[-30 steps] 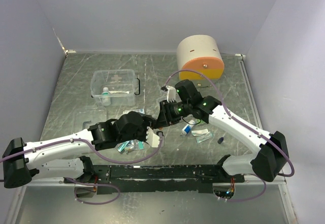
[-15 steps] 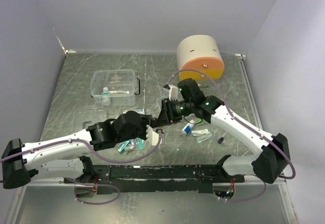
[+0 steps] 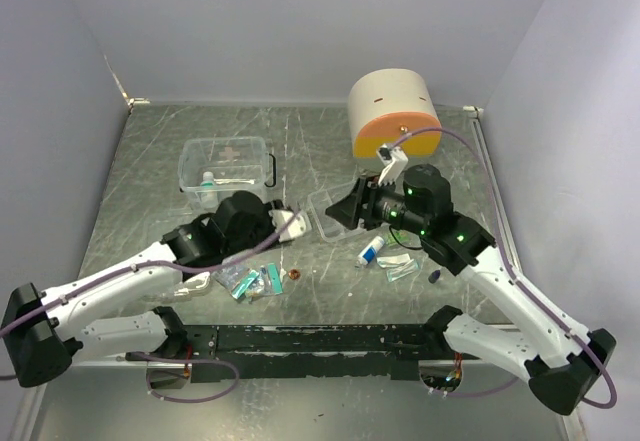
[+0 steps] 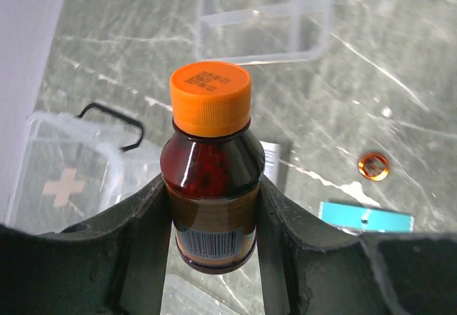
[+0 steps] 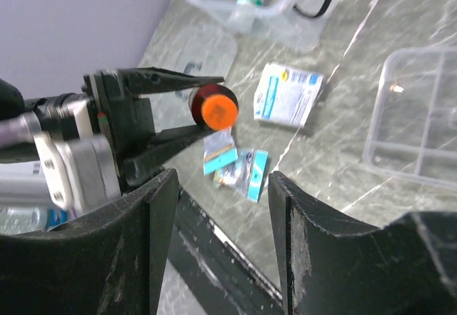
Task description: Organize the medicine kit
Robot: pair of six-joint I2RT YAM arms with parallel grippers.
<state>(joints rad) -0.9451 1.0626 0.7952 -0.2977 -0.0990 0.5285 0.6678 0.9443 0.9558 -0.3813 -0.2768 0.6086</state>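
My left gripper (image 4: 211,211) is clamped on the small amber glass bottle with the orange screw cap (image 4: 211,176). One finger presses each side of the bottle's body, and the cap points away from the wrist. The bottle hangs above the grey marbled table (image 3: 150,141), off the surface, near the middle. It sits between the clear plastic medicine box with the cross on its wall and the black handle (image 3: 225,166) and the clear divided plastic tray (image 3: 328,213).

From the right wrist I look straight at the orange cap (image 5: 218,110), so the bottle faces my right gripper (image 5: 221,186). That gripper is partly open with nothing between its fingers and keeps apart from the bottle.

Inside the medicine box lies a small white bottle with a green label (image 3: 207,189). Below the held bottle, a white sachet with blue print (image 5: 288,95), teal flat packets (image 3: 255,283) and a small copper-coloured ring (image 4: 373,166) lie loose on the table.
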